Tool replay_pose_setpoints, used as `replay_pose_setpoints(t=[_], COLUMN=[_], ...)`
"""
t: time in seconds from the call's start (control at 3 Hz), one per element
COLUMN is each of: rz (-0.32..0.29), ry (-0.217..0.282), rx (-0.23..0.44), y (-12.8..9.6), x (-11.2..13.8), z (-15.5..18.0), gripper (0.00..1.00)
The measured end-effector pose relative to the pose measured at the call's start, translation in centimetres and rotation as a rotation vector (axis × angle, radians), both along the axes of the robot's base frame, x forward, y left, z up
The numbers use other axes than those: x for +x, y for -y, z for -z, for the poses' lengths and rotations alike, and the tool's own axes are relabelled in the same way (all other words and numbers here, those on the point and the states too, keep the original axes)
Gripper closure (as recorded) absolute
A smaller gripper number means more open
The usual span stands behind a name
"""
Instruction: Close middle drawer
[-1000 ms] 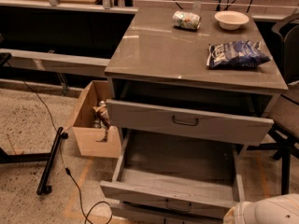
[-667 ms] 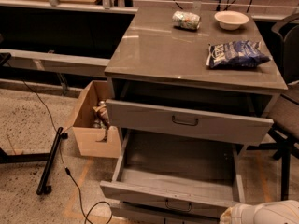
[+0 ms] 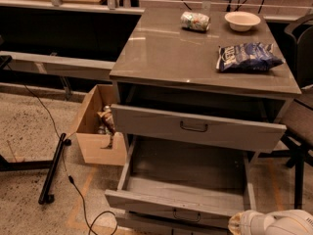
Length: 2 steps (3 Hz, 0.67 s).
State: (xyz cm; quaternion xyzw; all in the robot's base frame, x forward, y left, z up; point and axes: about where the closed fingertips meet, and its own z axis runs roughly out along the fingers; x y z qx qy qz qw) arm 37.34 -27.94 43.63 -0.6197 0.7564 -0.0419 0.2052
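The middle drawer [image 3: 146, 203] — wide, shallow, grey, with a low face and a small dark bar handle [image 3: 186, 215] — stands pulled far out, plain interior exposed. The gripper [image 3: 238, 223] sits by its front right corner.

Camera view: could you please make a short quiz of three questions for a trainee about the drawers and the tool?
1. True or false: the middle drawer is fully shut.
2. What lies on the cabinet top? A) blue snack bag B) hammer C) shoe
3. Fill in: the tool is in the picture's bottom ____ corner, near the middle drawer's front.
Key: 1 false; 2 A; 3 right.
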Motion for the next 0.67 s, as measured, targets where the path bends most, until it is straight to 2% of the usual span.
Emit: replay_pose_setpoints(t=[0.33,0.67], rz=[0.006,-0.003], ry=[0.049,0.086], rx=[-0.021,-0.044], y=[1.2,1.4], x=[2.7,5.3], z=[0.1,0.4], gripper=[1.0,1.0])
